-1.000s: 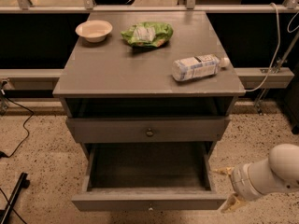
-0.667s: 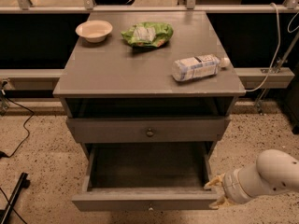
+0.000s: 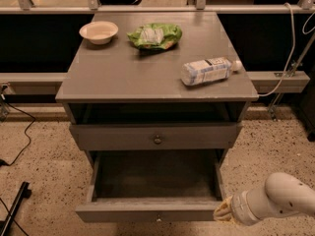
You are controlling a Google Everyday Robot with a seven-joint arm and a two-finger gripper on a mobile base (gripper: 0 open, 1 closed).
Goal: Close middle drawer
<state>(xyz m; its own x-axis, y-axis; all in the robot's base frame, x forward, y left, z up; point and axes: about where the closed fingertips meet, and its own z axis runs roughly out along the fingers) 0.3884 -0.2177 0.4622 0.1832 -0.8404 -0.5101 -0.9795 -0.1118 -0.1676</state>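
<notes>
The middle drawer [image 3: 123, 212] is grey, with a low flat front and a tiny pale centre knob [image 3: 158, 219]. It stands pulled far out at the bottom of the view, and its deep box shows empty. Above it, the taller-fronted drawer [image 3: 108, 137] with a dark round knob is out only a little. My gripper [image 3: 222, 213], on a white arm [image 3: 278, 200] coming in from the lower right, is at the right end of the middle drawer's front. It is touching the front or very close to it.
On the cabinet top [image 3: 123, 75] lie a white bowl [image 3: 99, 32], a green snack bag [image 3: 154, 35] and a plastic bottle [image 3: 209, 70] on its side. A black cable [image 3: 22, 136] and a dark bar [image 3: 12, 211] lie on the speckled floor at left.
My arm has moved down and to the left, bringing the gripper from beside the drawer's right side to the right end of its front. The drawer has not visibly moved.
</notes>
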